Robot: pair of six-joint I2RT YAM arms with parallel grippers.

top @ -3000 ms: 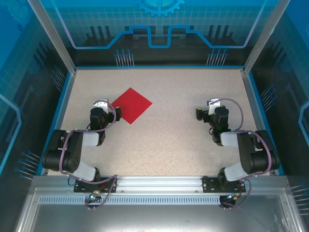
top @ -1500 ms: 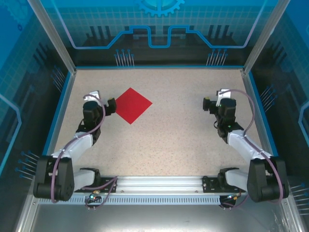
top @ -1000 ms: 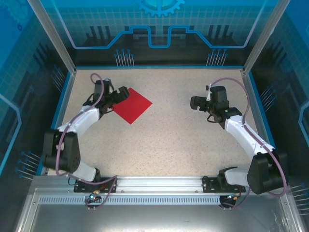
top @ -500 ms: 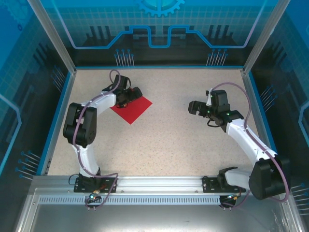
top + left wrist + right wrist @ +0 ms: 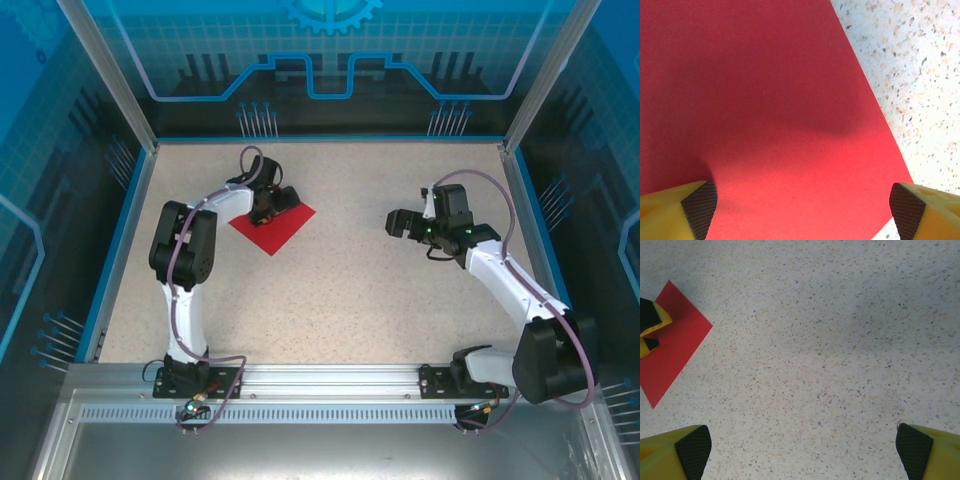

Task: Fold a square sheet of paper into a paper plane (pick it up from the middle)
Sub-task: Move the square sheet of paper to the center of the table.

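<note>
The square sheet of paper [image 5: 272, 230] is bright red and lies flat and unfolded on the speckled table, at the back left, turned like a diamond. My left gripper [image 5: 276, 201] hangs over its far corner, open. In the left wrist view the sheet [image 5: 765, 110] spreads under the left gripper [image 5: 802, 215], with both pads [image 5: 699, 209] wide apart and nothing between them. My right gripper [image 5: 398, 222] stands open over bare table to the right of the sheet. In its wrist view the right gripper [image 5: 802, 452] faces the sheet [image 5: 672, 352] at the far left.
The speckled tabletop [image 5: 350, 280] is bounded by a blue rim [image 5: 320, 139], with metal posts [image 5: 110, 80] at the back corners. Open table lies between the two arms. The left arm [image 5: 185, 250] stretches along the left side.
The left gripper has slid right and further over the sheet's far corner. The right gripper has crept slightly left. The sheet has not moved.
</note>
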